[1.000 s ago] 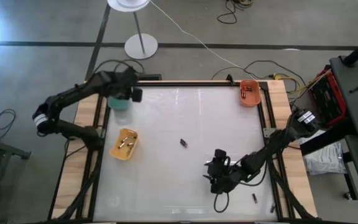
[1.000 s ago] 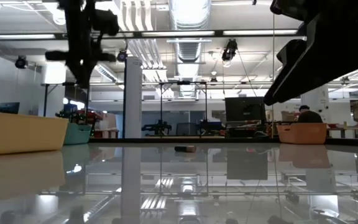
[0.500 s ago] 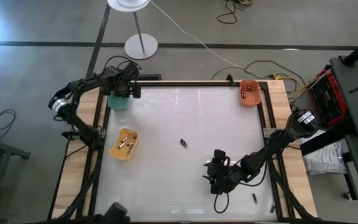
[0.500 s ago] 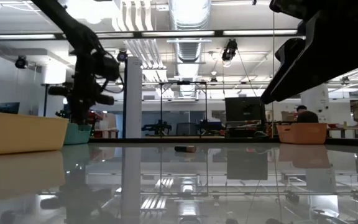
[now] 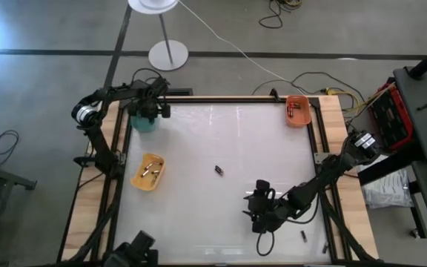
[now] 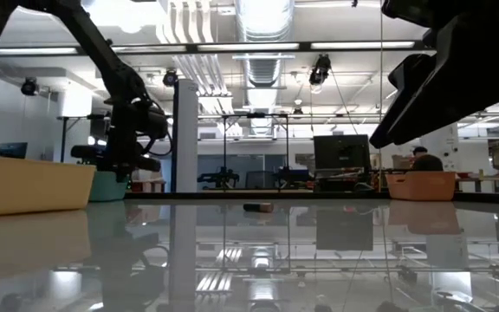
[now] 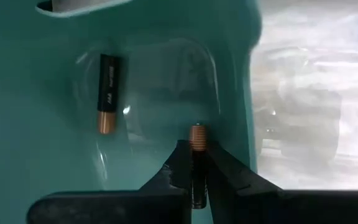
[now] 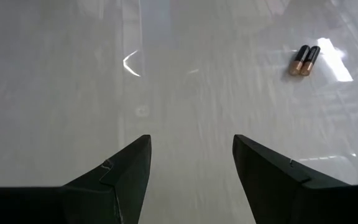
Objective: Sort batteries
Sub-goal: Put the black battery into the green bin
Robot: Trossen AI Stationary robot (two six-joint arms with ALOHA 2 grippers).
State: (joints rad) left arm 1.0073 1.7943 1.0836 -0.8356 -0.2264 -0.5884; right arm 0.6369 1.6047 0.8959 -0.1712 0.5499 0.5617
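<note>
Left gripper (image 7: 196, 163) lowered, battery (image 7: 196, 163) copper-end-forward.

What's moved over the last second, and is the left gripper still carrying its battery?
The left gripper has come down over the green bin, its arm folding back toward its base. It remains shut on a battery, now held just above another battery lying in that bin. The right gripper stayed open and low over the table, and the battery pair at mid-table has not moved.

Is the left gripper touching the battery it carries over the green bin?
Touching. The left wrist view shows the left gripper with both fingers pressed against a copper-tipped battery, above the green bin where another battery lies.
</note>
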